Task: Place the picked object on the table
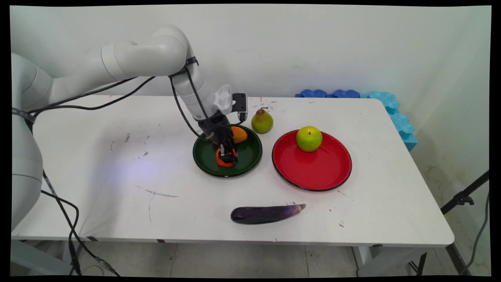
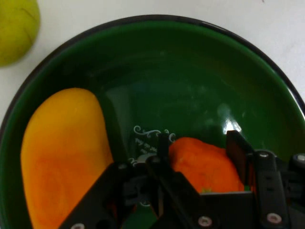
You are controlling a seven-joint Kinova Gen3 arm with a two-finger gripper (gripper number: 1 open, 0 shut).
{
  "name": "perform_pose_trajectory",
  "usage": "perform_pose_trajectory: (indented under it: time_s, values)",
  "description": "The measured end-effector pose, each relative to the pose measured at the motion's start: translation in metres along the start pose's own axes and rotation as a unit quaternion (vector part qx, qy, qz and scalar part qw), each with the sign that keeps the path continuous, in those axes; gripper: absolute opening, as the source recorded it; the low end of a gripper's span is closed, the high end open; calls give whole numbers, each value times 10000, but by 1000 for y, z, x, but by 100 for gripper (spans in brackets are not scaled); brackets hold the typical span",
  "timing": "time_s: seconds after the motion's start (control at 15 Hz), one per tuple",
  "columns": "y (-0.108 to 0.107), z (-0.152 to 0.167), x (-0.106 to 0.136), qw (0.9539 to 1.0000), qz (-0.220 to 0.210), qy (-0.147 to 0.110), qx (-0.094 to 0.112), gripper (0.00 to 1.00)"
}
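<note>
Nearest the camera lies a purple eggplant [image 1: 266, 214] on the white table [image 1: 117, 196], lengthwise along the front edge with its pale stem end toward the right; behind it, to the right, a red plate [image 1: 313, 172] carries a green apple [image 1: 309, 138] on its far part; a green pear [image 1: 262, 121] stands upright on the table just beyond the rim of a dark green plate [image 1: 250, 156], which sits left of the red one, close beside it but apart.

From the upper left the white arm bends at its elbow and slopes down and to the right, black cables hanging from it; its wrist points steeply down over the green plate. The black gripper [image 1: 227, 153] is lowered into that plate with its fingers [image 2: 238, 148] set either side of an orange-red fruit [image 2: 205, 164] and closed against it, so the fruit sits between the pads; the fruit lies in the near part of the plate. A yellow-orange mango [image 2: 62, 148] lies in the same plate, just beside the gripper on the far side, apart from the clamped fruit.

Small white ornamental print shows on the plate's floor by the left finger; its letters are too small to read.

Blue foam pieces [image 1: 352, 94] line the table's far right corner.
</note>
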Motion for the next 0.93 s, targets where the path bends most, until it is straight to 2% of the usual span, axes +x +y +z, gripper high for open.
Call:
perform_pose_trajectory:
  time_s: [0.2,0.53,0.73,0.93]
  values:
    - [2,-7,5,10000,64,35,-10,0]
    - [10,-45,25,9995,194,264,32,0]
    - [25,-76,45,9984,268,501,-4,0]
    - [46,-94,66,9972,264,694,-120,0]
